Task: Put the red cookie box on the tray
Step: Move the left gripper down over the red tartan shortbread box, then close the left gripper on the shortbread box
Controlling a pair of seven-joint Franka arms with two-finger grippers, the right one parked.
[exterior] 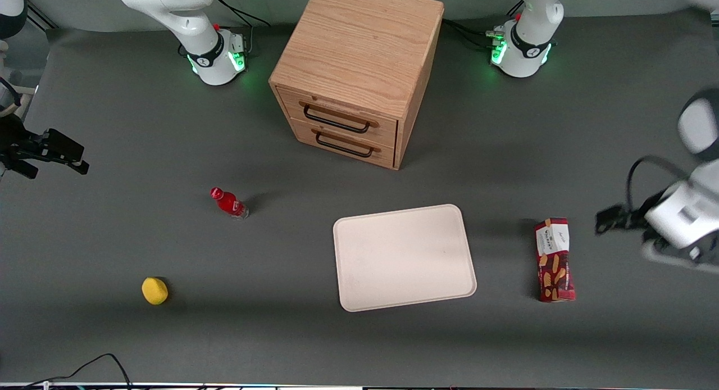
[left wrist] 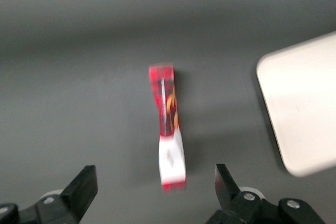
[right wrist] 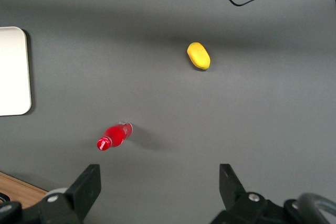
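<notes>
The red cookie box point(exterior: 554, 259) lies flat on the grey table beside the tray point(exterior: 404, 258), toward the working arm's end, with its white-label end farther from the front camera. The tray is cream-white, flat and bare. My left gripper point(exterior: 615, 220) hovers above the table beside the box, still farther toward the working arm's end, apart from it. In the left wrist view the gripper point(left wrist: 153, 174) is open wide and empty. The box point(left wrist: 169, 124) lies ahead of the fingers with its white end nearest them, and the tray point(left wrist: 304, 103) shows beside it.
A wooden two-drawer cabinet point(exterior: 359, 69) stands farther from the front camera than the tray. A small red bottle point(exterior: 229, 203) and a yellow lemon-like object point(exterior: 154, 290) lie toward the parked arm's end. Cables run along the table's front edge.
</notes>
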